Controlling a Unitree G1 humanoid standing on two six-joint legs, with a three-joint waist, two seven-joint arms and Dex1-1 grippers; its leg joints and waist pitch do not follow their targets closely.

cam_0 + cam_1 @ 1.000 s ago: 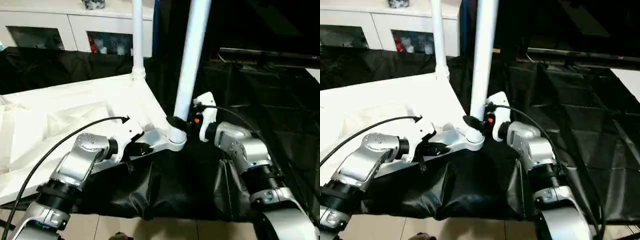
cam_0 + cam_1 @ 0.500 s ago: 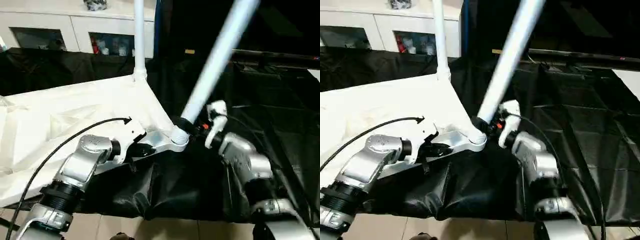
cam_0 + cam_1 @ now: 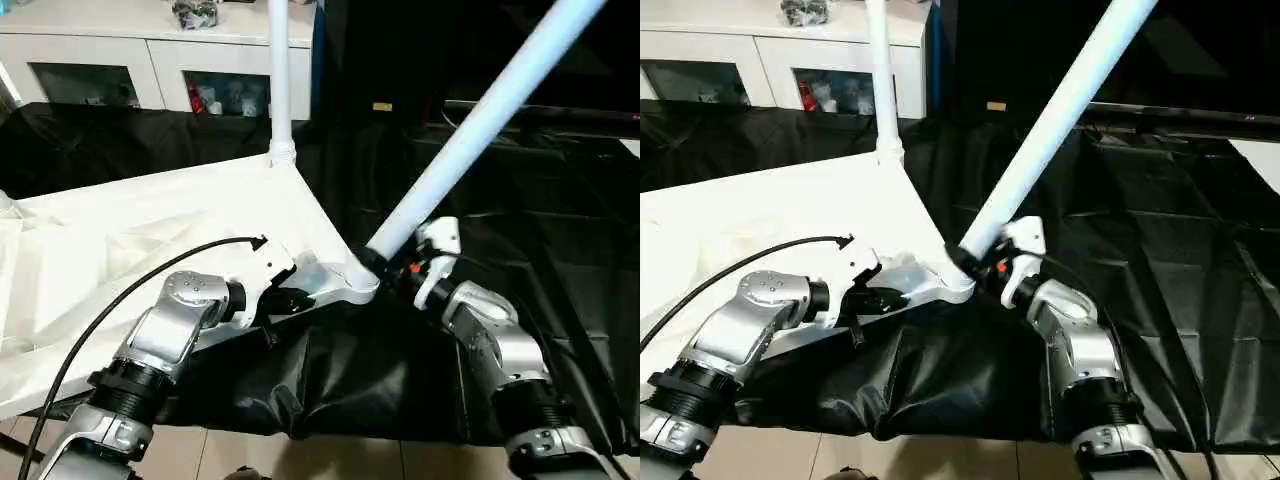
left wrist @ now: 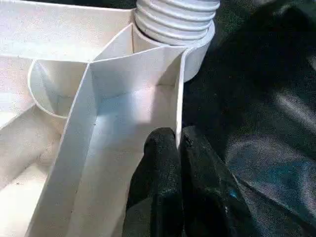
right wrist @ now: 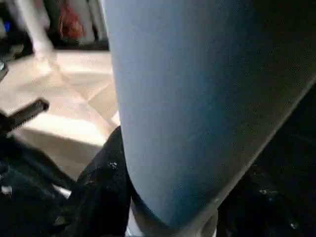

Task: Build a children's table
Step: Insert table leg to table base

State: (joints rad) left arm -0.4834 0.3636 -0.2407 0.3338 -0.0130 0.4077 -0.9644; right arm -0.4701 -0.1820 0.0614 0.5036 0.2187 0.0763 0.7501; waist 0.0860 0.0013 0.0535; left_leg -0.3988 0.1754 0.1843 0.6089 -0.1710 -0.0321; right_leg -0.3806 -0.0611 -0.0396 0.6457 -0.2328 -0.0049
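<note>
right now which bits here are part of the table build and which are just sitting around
Part of the job:
- tabletop, lying upside down
- upright leg
- tilted leg, held by the right gripper
- left gripper, shut on the tabletop's rim

Just there:
- white cabinet
- black cover

Black cloth (image 3: 560, 300) spread under the tabletop, white glass-door cabinet (image 3: 150, 60) behind, small colourful items inside, tiled floor (image 3: 300, 460) below.

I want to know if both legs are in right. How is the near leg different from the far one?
The far leg stands straight up in its socket; the near leg leans far over to the right. The right end effector grips the near leg at its base; nothing holds the far leg. Both are white tubes at the tabletop's corners.
</note>
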